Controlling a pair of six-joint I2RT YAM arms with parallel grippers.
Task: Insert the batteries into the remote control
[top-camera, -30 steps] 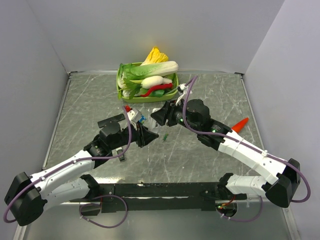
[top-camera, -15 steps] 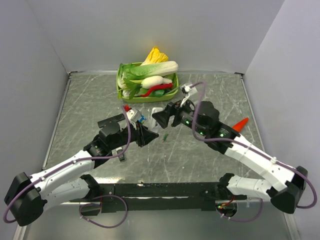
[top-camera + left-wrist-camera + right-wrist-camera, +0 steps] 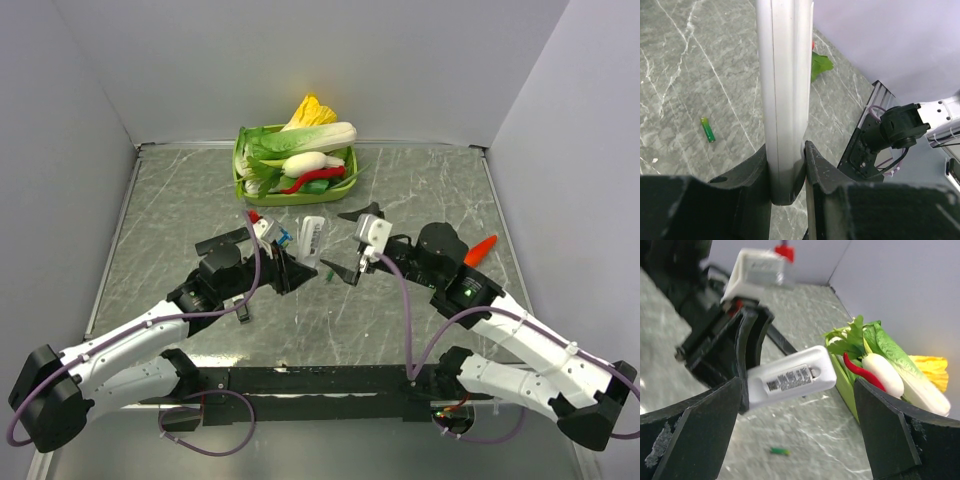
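My left gripper (image 3: 295, 265) is shut on the lower end of a white remote control (image 3: 312, 239) and holds it tilted above the table. In the left wrist view the remote (image 3: 785, 75) stands between the jaws of the left gripper (image 3: 786, 152). My right gripper (image 3: 344, 243) is wide open and empty, just right of the remote and facing it. In the right wrist view the remote's labelled back (image 3: 790, 377) shows between the spread fingers of the right gripper (image 3: 795, 440). One green battery (image 3: 707, 129) lies on the table below the remote; it also shows in the right wrist view (image 3: 780, 451). No other battery is in view.
A green basket (image 3: 240, 178) of vegetables, with a long red chilli (image 3: 312, 181) on top, stands at the back centre. An orange-red carrot-like piece (image 3: 481, 248) lies at the right. Grey walls close in the table on three sides.
My right gripper has pulled back from the remote toward the right and near side and now stands wide open. The left arm and the remote have not moved.
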